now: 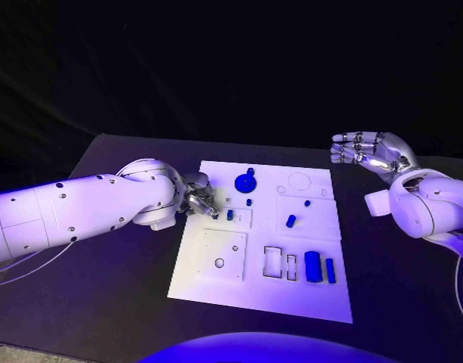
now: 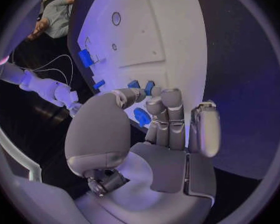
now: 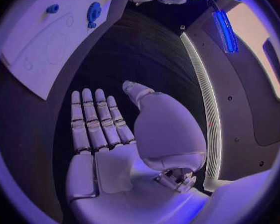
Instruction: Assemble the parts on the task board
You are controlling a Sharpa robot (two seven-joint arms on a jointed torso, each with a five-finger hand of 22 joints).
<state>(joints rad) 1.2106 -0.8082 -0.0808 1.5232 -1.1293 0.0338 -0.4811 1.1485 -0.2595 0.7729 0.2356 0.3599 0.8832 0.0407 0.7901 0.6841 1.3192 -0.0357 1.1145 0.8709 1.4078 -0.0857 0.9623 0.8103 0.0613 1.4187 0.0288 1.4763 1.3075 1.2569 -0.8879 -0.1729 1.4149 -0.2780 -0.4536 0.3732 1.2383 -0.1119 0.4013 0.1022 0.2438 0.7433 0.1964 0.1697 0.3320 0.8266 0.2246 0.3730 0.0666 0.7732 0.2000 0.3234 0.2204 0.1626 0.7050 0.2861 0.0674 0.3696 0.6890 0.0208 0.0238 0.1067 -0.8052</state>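
Observation:
The white task board [image 1: 262, 283] lies mid-table. On it are a blue gear [image 1: 246, 181], small blue parts [image 1: 249, 202] [image 1: 229, 215] [image 1: 290, 221] and two blue bars [image 1: 313, 266] [image 1: 330, 270]. My left hand [image 1: 199, 198] hovers at the board's left edge with its fingers [image 2: 168, 109] curled toward the thumb and nothing visibly in them. Two small blue parts [image 2: 134, 84] [image 2: 149, 88] sit just beyond its fingertips, and the gear [image 2: 142, 117] shows between thumb and fingers. My right hand [image 1: 371, 153] is raised off the board's far right corner, with straight fingers [image 3: 93, 119] and a bare palm.
The board has empty rectangular slots [image 1: 273, 259], a round hole [image 1: 219, 262] and a ring outline [image 1: 298, 181]. Bare black table [image 1: 406, 287] surrounds the board. The right wrist view shows the board's far corner [image 3: 47, 45] with the gear [image 3: 93, 11].

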